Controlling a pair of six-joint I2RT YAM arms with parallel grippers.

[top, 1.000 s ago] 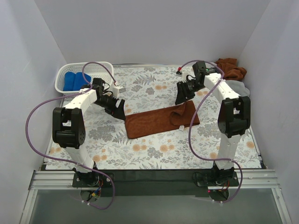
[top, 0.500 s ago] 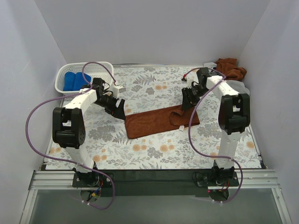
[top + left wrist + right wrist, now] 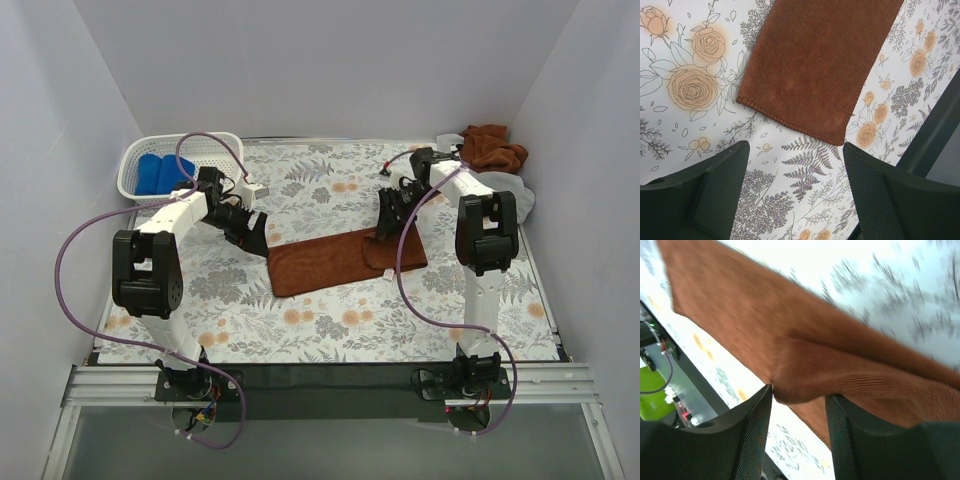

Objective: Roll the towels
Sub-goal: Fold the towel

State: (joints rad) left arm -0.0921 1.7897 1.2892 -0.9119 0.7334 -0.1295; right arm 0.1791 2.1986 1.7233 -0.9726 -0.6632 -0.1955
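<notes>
At the rust-brown towel (image 3: 340, 258), wrist views alone show left tool (image 3: 795, 147) open, right tool (image 3: 799, 392) straddling a fold (image 3: 805, 370), grip unclear.

White-shelled, black-jointed left arm (image 3: 175, 212) and right arm (image 3: 480, 298) trail looping purple cables (image 3: 57, 265) and end in matte black fingers (image 3: 890, 200).

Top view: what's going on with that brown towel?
Both arms are at the rust-brown terry towel spread out on the floral tablecloth. The right end effector straddles a raised fold at the towel's right end; whether it is clamped is unclear. The left end effector hangs open just off the towel's left edge, touching nothing. No roll is formed yet.
</notes>
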